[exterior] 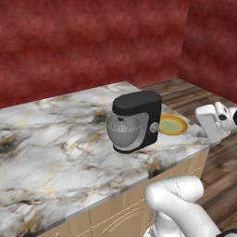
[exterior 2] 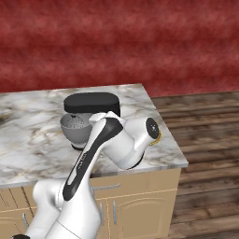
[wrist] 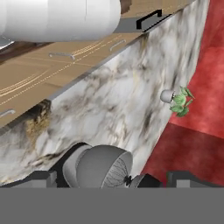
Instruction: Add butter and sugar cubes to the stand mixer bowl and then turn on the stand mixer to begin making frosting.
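The stand mixer (exterior: 139, 121) is seen on the marble counter (exterior: 55, 139) just right of centre in the left base view, with the stand mixer bowl (exterior: 122, 130) seated under its black head. The mixer's wire whisk is visible inside the bowl in both base views; no sugar cubes and no butter can be made out anywhere. A yellow-rimmed plate (exterior: 173, 125) lies just beside the mixer, on its right in the picture, and looks bare. It is therefore judged that the adding may be partly or wholly done, while the switching on of the mixer is left; whether the mixer is already running cannot be told. The gripper (wrist: 111, 175) is seen at the bottom of the hand view, its two dark fingertips spread wide with nothing held between them. In that view the bowl and the mixer head lie at the bottom centre, between the fingertips and close ahead, the scene being rolled over. In the left base view the white hand (exterior: 214, 119) is seen at the right edge, beyond the plate, apart from the mixer.
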You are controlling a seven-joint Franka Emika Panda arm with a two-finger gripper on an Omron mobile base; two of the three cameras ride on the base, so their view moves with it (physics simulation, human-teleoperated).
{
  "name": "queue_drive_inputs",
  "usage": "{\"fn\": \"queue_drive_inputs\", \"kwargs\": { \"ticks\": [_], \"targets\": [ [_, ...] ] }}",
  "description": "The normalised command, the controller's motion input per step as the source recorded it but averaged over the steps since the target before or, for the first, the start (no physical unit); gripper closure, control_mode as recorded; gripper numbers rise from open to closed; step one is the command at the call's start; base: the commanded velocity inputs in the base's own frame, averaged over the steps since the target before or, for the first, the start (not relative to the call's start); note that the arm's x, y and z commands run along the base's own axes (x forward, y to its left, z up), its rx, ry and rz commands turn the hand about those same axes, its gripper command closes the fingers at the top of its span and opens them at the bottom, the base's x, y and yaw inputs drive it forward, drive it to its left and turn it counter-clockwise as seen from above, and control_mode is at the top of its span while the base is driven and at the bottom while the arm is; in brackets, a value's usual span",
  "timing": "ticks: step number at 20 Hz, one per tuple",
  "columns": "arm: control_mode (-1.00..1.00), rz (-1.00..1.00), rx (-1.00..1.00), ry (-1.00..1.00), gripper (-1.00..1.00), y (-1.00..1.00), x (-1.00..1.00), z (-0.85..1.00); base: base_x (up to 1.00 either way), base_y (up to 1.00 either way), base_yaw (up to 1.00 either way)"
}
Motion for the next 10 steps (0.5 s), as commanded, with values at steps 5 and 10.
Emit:
{"fn": "queue_drive_inputs", "kwargs": {
  "ticks": [5,10],
  "targets": [
    [-1.0,0.0,-0.02,0.09,-1.0,0.04,0.0,-0.2,0.0,0.0,0.0],
    [-1.0,0.0,-0.05,0.02,-1.0,0.15,0.0,-0.17,0.0,0.0,0.0]
  ]
}}
